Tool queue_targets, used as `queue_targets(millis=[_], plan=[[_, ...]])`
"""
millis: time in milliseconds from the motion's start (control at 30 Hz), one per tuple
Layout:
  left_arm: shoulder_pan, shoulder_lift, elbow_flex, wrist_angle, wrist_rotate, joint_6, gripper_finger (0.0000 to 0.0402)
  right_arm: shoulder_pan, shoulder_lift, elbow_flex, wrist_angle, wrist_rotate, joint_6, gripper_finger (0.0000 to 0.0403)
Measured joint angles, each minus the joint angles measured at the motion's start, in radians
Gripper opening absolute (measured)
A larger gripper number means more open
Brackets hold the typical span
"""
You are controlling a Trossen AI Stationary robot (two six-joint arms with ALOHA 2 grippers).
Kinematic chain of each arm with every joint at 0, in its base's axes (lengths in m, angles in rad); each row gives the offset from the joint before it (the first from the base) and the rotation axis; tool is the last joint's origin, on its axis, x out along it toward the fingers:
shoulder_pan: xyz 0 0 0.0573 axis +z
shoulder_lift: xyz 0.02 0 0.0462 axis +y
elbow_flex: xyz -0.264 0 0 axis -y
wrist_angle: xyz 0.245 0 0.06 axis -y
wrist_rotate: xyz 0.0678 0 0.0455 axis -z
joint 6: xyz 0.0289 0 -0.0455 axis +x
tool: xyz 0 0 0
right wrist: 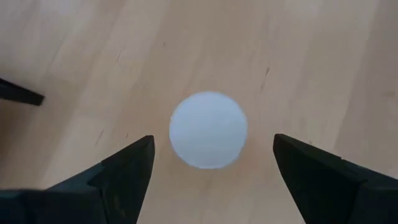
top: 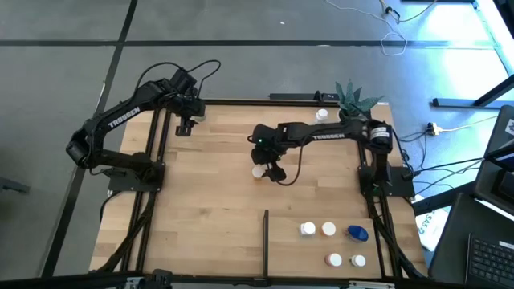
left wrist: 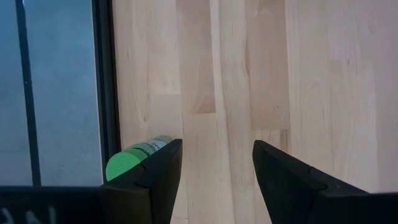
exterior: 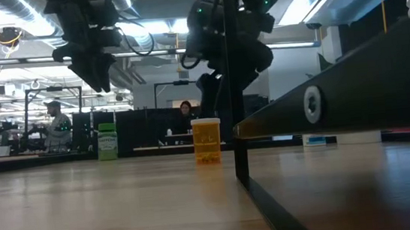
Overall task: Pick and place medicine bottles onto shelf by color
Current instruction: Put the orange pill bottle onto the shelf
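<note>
A small orange bottle with a white cap stands upright on the wooden table near its middle. My right gripper hangs open above it, one finger on either side of the white cap, touching nothing. My left gripper is open and empty, up at the table's far left. A green bottle stands upright on the wood beneath it, partly hidden by one finger. The shelf is the near right patch beside the black divider bar; it holds several white-capped bottles and a blue one.
A potted green plant and one more white-capped bottle stand at the far right corner. Black frame rails edge the table. Bare wood lies between the two arms and left of the divider bar. People sit in the room beyond.
</note>
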Motion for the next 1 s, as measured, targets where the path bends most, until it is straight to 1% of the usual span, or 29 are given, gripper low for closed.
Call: queue_targets(millis=[500,1000], plan=[[0.000,0.000,0.000,0.003,0.000,0.000,0.0190,0.005,0.041,0.000,0.060,0.008,-0.003,0.0329],[0.000,0.000,0.000,0.005,0.000,0.000,0.0190,0.005,0.119,0.000,0.089,-0.001,-0.001,0.0329]])
